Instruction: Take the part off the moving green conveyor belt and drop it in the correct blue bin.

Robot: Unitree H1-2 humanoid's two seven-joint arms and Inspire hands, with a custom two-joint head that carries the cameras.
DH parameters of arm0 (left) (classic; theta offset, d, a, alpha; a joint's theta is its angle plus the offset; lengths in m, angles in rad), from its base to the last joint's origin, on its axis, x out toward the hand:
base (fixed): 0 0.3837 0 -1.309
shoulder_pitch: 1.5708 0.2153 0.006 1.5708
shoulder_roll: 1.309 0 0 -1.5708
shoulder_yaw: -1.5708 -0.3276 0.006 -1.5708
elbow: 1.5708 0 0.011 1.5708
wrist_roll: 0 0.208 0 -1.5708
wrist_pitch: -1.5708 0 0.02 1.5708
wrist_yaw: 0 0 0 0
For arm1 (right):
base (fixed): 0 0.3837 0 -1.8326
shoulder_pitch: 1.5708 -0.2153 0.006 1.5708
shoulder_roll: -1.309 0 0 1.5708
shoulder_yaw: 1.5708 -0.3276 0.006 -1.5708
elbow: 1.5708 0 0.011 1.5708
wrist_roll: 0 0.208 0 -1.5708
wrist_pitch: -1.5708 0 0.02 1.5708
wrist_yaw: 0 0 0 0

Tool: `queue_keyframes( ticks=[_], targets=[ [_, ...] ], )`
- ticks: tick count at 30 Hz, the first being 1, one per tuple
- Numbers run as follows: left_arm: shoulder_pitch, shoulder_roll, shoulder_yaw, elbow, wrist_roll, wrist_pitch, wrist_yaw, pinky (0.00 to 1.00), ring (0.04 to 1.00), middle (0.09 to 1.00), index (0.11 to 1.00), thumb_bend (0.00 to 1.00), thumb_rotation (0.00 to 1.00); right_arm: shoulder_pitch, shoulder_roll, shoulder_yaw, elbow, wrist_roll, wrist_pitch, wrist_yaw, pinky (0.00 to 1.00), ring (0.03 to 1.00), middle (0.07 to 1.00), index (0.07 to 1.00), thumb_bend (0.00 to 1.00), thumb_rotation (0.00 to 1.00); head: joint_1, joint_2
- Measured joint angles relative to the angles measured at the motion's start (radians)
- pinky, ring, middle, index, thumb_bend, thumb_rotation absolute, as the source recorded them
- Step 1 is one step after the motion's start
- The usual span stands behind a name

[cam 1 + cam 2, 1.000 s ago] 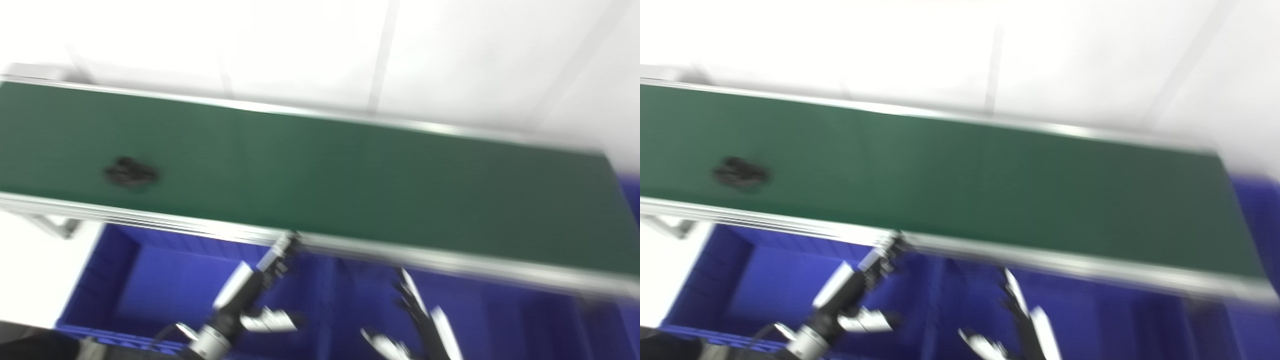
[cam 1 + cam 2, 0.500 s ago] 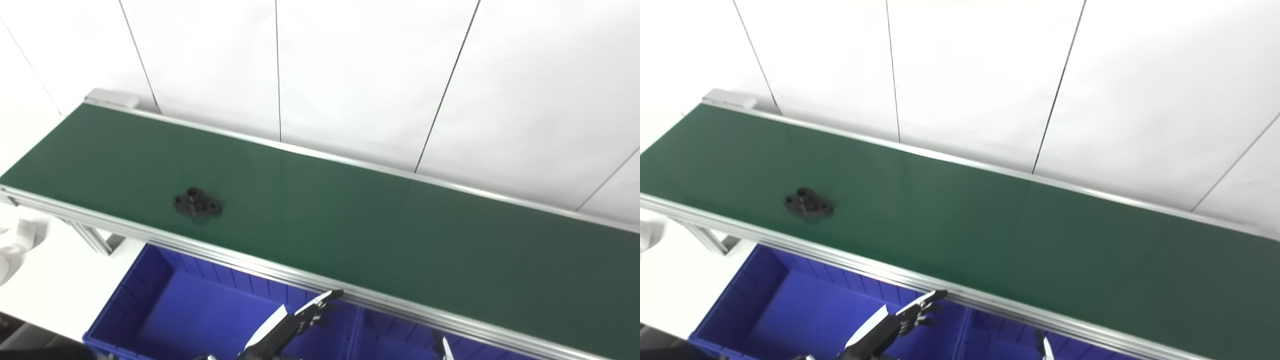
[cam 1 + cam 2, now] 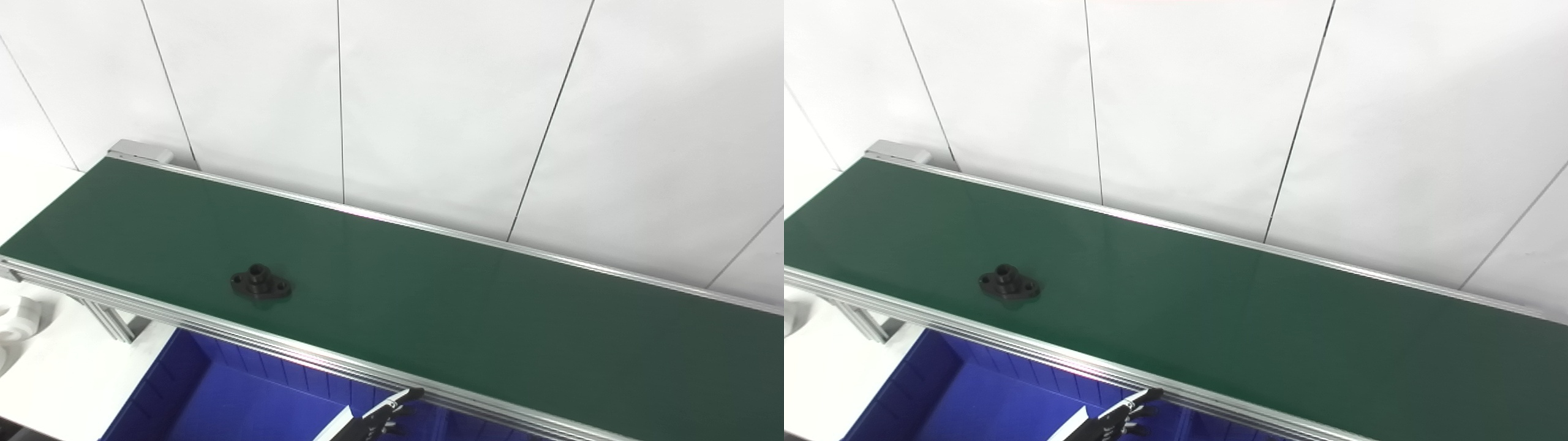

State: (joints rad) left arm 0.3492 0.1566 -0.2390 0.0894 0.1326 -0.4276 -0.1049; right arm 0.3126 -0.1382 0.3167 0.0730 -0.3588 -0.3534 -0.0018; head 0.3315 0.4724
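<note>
A small black part (image 3: 260,284) lies flat on the green belt (image 3: 459,306), near the left end and close to the front edge. Below the belt sits a blue bin (image 3: 245,410). Only the left hand's (image 3: 376,419) fingertips show at the bottom — spread or pressed together, I cannot tell.

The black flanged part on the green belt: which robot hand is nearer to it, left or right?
Left. The left robot hand shows at the bottom edge, below the belt's near rail and to the right of the black flanged part. The right robot hand is out of view.
</note>
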Motion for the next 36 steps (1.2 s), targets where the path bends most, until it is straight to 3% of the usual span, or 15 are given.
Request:
queue_keyframes(
  ticks=[11,14,21,25,29,31,34,36],
  targets=[
    [0.002,0.003,-0.010,-0.018,-0.021,0.000,0.014,0.82,0.927,0.985,0.951,0.79,0.40,0.028,0.016,-0.015,-0.090,-0.014,-0.054,-0.064,0.85,0.941,0.985,1.000,0.49,0.57,-0.049,0.041],
    [0.003,0.007,-0.016,-0.032,-0.022,0.000,0.014,0.82,0.933,0.990,0.955,0.79,0.41,0.037,0.007,-0.015,-0.142,-0.012,-0.057,-0.086,0.92,0.965,0.990,1.000,0.51,0.53,-0.060,0.057],
    [0.002,0.008,-0.023,-0.037,-0.027,0.000,0.016,0.82,0.932,0.986,0.956,0.79,0.45,0.034,-0.002,-0.051,-0.253,-0.003,-0.060,-0.085,0.87,0.947,0.981,1.000,0.53,0.59,-0.083,0.072],
    [0.001,0.008,-0.029,-0.038,-0.020,0.000,0.026,0.82,0.927,0.978,0.951,0.79,0.47,-0.013,-0.003,-0.081,-0.301,-0.011,-0.058,-0.069,0.87,0.927,0.965,1.000,0.57,0.65,-0.110,0.084],
    [0.003,0.011,-0.031,-0.042,-0.021,0.000,0.029,0.83,0.927,0.975,0.950,0.80,0.48,-0.085,-0.003,-0.101,-0.330,-0.002,-0.038,-0.041,0.85,0.912,0.952,1.000,0.59,0.66,-0.187,0.121],
    [0.011,0.016,-0.030,-0.055,-0.026,0.000,0.028,0.84,0.928,0.975,0.952,0.78,0.47,-0.121,-0.003,-0.107,-0.342,0.006,0.001,-0.014,0.84,0.905,0.951,0.997,0.59,0.62,-0.203,0.127],
    [0.025,0.029,-0.023,-0.085,-0.062,-0.002,0.019,0.86,0.941,0.988,0.964,0.76,0.46,-0.168,-0.003,-0.115,-0.376,0.012,0.074,0.024,0.80,0.879,0.919,0.978,0.59,0.54,-0.302,0.170],
    [0.031,0.041,-0.015,-0.090,-0.085,-0.002,0.006,0.87,0.950,0.995,0.973,0.75,0.47,-0.199,-0.003,-0.119,-0.396,-0.006,0.114,0.046,0.79,0.867,0.900,0.963,0.60,0.52,-0.328,0.176]
  ],
)
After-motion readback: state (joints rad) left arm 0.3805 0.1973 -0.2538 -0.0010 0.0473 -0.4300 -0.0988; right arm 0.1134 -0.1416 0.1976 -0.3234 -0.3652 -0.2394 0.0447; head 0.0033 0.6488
